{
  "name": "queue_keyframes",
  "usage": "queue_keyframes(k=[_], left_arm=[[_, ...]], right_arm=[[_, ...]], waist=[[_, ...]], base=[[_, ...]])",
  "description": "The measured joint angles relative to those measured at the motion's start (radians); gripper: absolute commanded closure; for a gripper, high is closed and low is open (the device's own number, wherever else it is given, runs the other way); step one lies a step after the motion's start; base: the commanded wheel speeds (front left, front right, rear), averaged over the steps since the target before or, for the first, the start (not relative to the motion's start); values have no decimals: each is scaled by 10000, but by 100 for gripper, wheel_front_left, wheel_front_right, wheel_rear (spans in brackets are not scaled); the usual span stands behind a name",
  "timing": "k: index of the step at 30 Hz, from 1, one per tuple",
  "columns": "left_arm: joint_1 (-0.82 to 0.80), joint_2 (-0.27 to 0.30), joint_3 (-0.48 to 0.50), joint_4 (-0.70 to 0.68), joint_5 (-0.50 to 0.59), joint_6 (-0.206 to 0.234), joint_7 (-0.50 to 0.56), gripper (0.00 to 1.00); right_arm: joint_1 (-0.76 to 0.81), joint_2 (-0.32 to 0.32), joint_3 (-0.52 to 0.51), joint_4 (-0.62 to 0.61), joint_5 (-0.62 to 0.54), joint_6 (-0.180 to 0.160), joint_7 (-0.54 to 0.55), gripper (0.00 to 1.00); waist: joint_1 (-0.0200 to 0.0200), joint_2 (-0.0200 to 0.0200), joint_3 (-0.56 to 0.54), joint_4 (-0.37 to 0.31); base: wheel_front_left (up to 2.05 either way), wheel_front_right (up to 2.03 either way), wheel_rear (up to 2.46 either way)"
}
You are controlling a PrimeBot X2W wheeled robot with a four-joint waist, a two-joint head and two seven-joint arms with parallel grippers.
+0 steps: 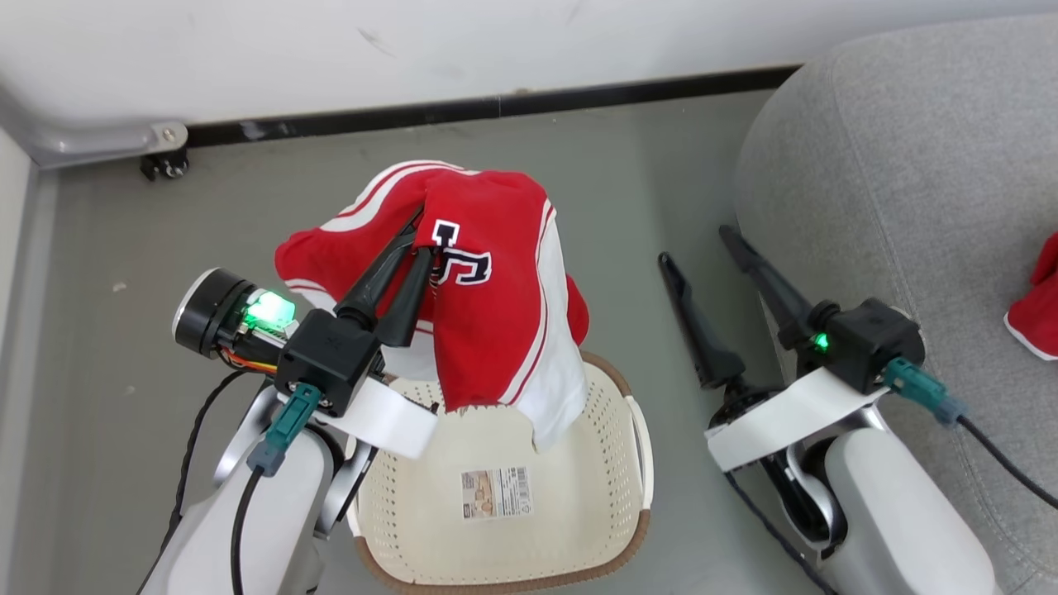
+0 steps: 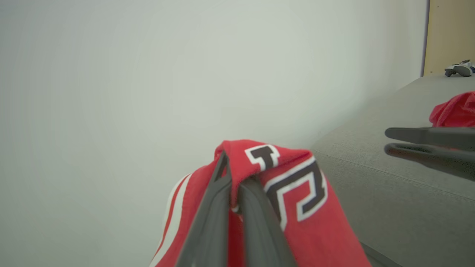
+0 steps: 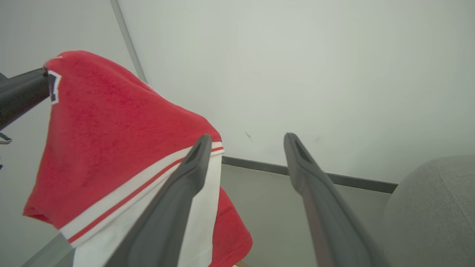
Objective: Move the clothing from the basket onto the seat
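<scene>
The basket (image 1: 635, 463) stands on the floor (image 1: 107, 372) closest in, between the robot's two pale forearms, with a paper label (image 1: 496, 493) stuck flat on its bottom. Just above its left rim the left gripper (image 1: 420, 238) reaches up and away. Its two dark fingers are pressed together, pinching a fold of the jersey (image 1: 496, 322) right beside the black-and-white lettering. The left wrist view shows the same pinch, the cloth bunched over the tips of the left gripper (image 2: 234, 177). The jersey is lifted clear above the basket and drapes down from the grip. Its red body and white side stripes hang over the basket's far edge; whether the lowest white corner touches the rim I cannot tell.

To the right of the basket the right gripper (image 1: 696, 248) hovers over bare floor, its jaws spread wide with nothing between them. It sits just beside the curved front of the seat (image 1: 893, 165). From its own wrist camera the right gripper (image 3: 248, 138) frames the hanging jersey on one side and the seat's rounded corner on the other.

Further right, a second red garment (image 1: 1037, 314) with white trim lies on the seat cushion, well apart from the basket. Beyond everything, a black skirting strip (image 1: 496, 106) runs along the foot of the pale wall (image 1: 413, 41).
</scene>
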Motion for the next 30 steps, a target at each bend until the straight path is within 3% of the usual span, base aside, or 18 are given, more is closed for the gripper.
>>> queue_keyframes(k=[18, 30], left_arm=[[625, 445, -520, -295, -174, -965, -2, 100], [783, 495, -807, -255, -359, -1147, 0, 100]], right_arm=[[1048, -842, 2627, -1064, 1032, 0, 1012, 0], [1558, -1446, 3574, -2102, 1998, 0, 1561, 0]], waist=[[0, 0, -1710, 185], [0, 0, -2434, 65]], base=[[0, 0, 0], [0, 0, 0]])
